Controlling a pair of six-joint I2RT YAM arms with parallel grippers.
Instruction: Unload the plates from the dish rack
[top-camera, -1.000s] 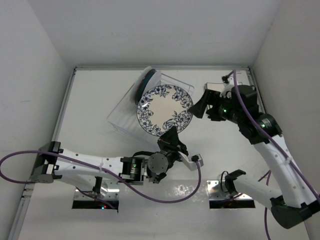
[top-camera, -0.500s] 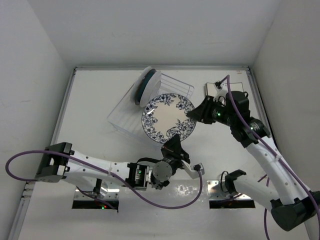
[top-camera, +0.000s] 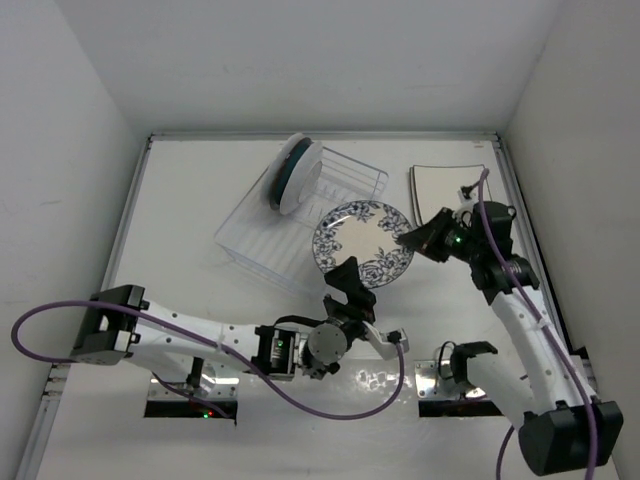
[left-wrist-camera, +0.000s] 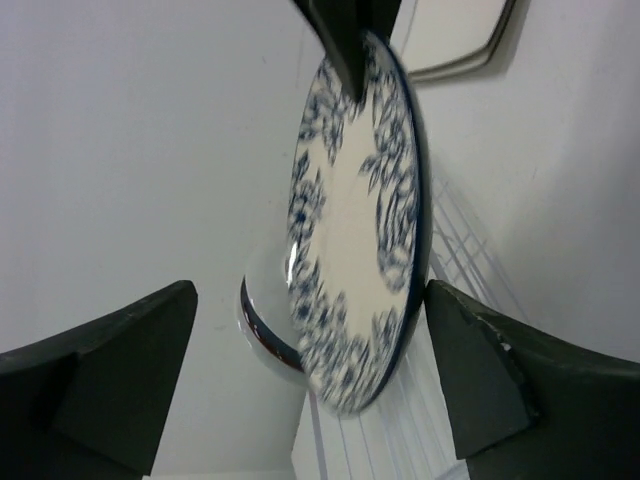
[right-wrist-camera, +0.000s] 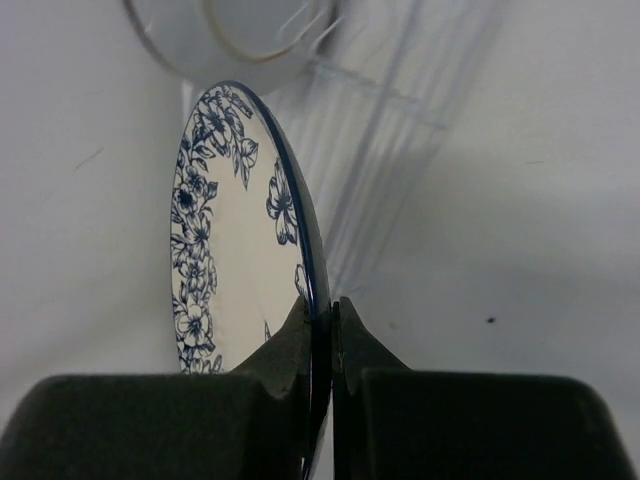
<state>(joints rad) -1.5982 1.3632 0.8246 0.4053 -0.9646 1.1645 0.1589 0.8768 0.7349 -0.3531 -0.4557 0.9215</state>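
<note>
So the blue floral plate (top-camera: 362, 243) is out of the dish rack (top-camera: 262, 235) and up in the air around the middle of the worktop (top-camera: 180, 220), a bit toward the right edge and just off the rack's near-right side. It's only moderately tilted, patterned face showing to the overhead camera.

The right gripper (top-camera: 412, 238) has it. In the right wrist view both fingers (right-wrist-camera: 285, 345) are pinched tight on the dark blue rim, one pad on each face.

The left gripper (top-camera: 352, 280) sits at the plate's near edge with its jaws spread wide. In the left wrist view the plate hangs between the two fingers (left-wrist-camera: 110, 350). One is well clear of it. The other is right by the rim, and I honestly can't tell if it touches.

The rack sits at an angle toward the far edge, about mid-width. Two round plates (top-camera: 291, 175) stand on edge at its far end, one with a teal-looking edge and one white.

The square cream plates (top-camera: 445, 182) with thin dark rims lie flat in the far right corner. It looks like a stack, can't tell how many.
</note>
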